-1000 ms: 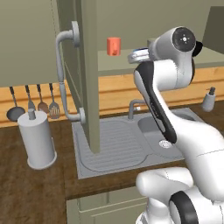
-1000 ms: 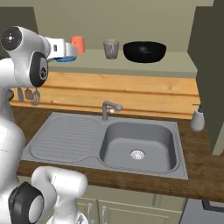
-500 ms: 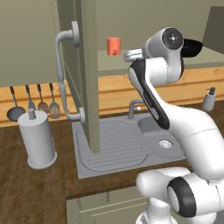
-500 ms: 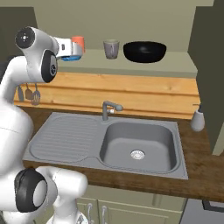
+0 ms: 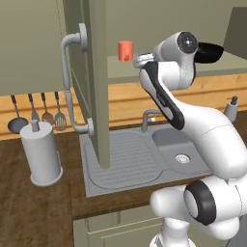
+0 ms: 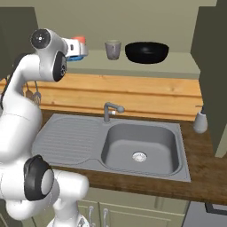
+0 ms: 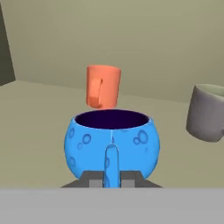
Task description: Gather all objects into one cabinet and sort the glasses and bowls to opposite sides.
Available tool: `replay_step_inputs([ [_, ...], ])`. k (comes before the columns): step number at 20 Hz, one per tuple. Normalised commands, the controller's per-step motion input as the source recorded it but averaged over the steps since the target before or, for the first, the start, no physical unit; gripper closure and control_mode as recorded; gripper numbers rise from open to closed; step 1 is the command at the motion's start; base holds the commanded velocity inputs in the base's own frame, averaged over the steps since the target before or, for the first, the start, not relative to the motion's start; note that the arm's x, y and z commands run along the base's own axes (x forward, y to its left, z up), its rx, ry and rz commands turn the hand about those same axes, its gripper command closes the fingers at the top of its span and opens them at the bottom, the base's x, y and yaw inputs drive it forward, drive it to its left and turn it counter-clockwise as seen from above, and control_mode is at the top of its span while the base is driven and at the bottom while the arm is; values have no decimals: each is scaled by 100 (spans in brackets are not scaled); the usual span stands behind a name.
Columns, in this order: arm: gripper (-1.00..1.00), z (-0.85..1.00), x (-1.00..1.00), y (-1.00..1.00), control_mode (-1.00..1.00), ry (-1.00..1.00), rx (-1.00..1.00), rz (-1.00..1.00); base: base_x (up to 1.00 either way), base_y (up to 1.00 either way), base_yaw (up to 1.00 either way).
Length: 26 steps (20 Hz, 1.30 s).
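On the cabinet shelf [image 6: 177, 66], from left to right in the right base view: the gripper [image 7: 111, 177] clenched on the handle of the blue mug [image 7: 112, 142], the cup [image 7: 103, 85] just behind it, then the grey mug [image 6: 113, 49] and the black dish [image 6: 146, 52].

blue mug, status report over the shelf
Claw shut on blue mug, held at shelf level. Orange-red cup close behind it, grey mug to one side.
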Motion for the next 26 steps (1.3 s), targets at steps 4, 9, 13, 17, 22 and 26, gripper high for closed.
replay_step_inputs([
  [4,100,-38,20,18,-100,-1,0,3,0,0,0],
  [9,100,-8,25,26,-100,-1,0,0,0,0,0],
  [13,100,-1,37,26,-100,-1,0,0,0,0,0],
  [17,100,0,60,25,-100,0,1,0,0,0,0],
  [22,100,0,70,11,-100,0,6,1,0,0,0],
  [26,-100,-7,37,7,-100,0,3,0,0,0,0],
])
